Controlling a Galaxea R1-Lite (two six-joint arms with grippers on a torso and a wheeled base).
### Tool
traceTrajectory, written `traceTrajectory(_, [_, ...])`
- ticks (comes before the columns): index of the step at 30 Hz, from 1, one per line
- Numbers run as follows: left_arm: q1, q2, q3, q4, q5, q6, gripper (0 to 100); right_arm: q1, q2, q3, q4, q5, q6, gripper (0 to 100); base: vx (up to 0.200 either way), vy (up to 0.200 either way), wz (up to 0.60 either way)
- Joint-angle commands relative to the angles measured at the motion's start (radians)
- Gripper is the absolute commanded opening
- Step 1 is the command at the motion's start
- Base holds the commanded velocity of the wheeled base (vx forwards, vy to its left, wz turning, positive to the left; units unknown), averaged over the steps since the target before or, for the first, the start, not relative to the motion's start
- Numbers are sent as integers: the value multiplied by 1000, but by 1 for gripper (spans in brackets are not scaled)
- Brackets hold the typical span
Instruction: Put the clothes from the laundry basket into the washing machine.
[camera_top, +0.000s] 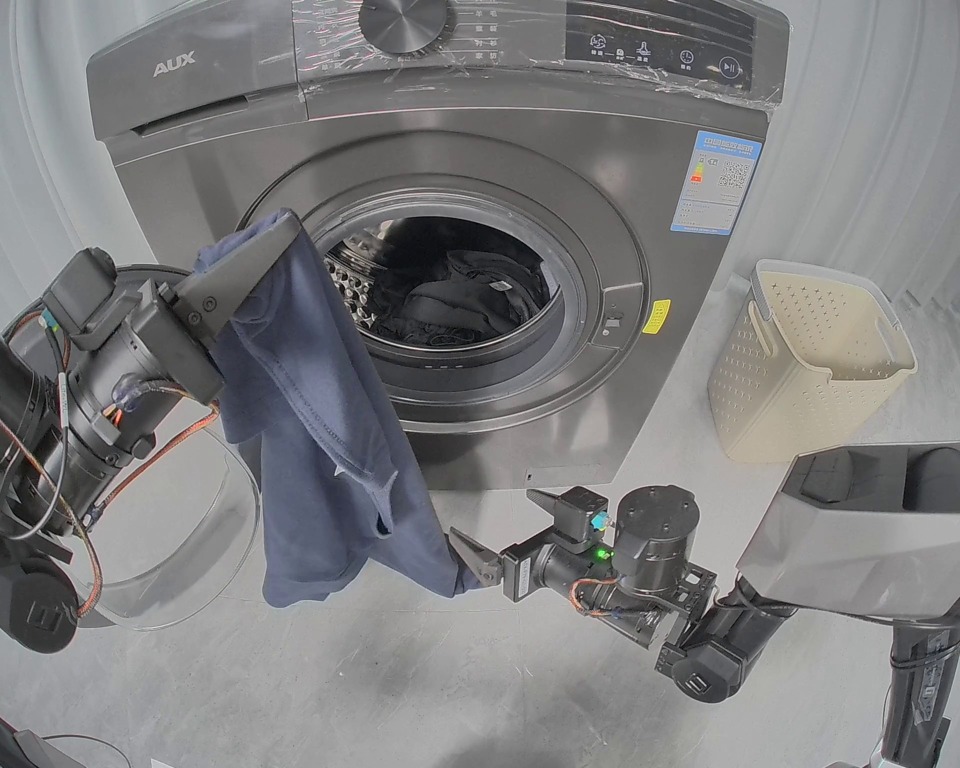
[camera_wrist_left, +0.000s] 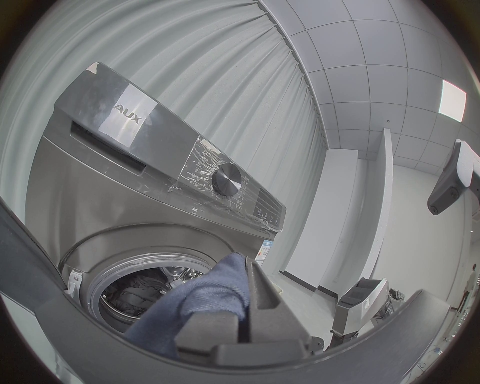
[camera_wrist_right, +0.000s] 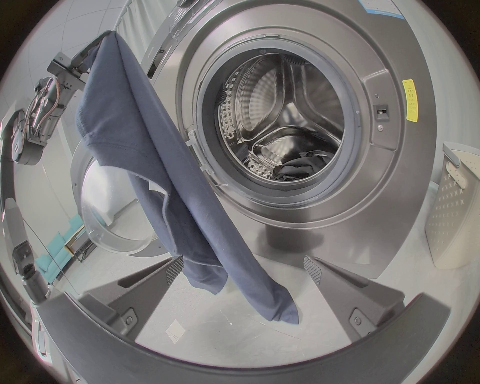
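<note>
Head view, shirt: one blue shirt (camera_top: 320, 430) hangs at centre left of the frame, in front of the washing machine (camera_top: 560, 170) and left of its open mouth.
Head view, left claw: the left claw (camera_top: 262, 250) is clenched on the shirt's top edge, upper left.
Head view, right claw: the right claw (camera_top: 505, 530), lower centre, is spread wide, with one fingertip right at the shirt's bottom corner.
Head view, count: one laundry basket (camera_top: 810, 370) at right, one glass door (camera_top: 180, 560) swung open at lower left, and one dark heap of clothes (camera_top: 460, 290) in the drum that I cannot separate into pieces.
Left wrist view, grip: the left claw (camera_wrist_left: 245, 280) has its fingers pinched together on a bunched fold of shirt (camera_wrist_left: 200, 300), with the drum mouth beyond.
Right wrist view, hem: the shirt (camera_wrist_right: 150, 150) drapes down between the parted fingers of the right claw (camera_wrist_right: 240, 267), which grip nothing.
Handling: it looks soft, light and floppy. It will likely sag and swing, and the trailing hem could snag on the door rim.
Where to hold: a pinch on the loose lower hem looks best, to gather it before feeding it in.
</note>
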Motion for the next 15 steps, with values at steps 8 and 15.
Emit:
traceTrajectory(8, [1, -3, 2, -2, 0, -1, 0, 67, 36, -72, 13, 38, 9, 100, 0, 0, 0])
traceTrajectory(15, [4, 2, 4, -2, 0, 1, 0, 77, 63, -103, 16, 41, 19, 100, 0, 0, 0])
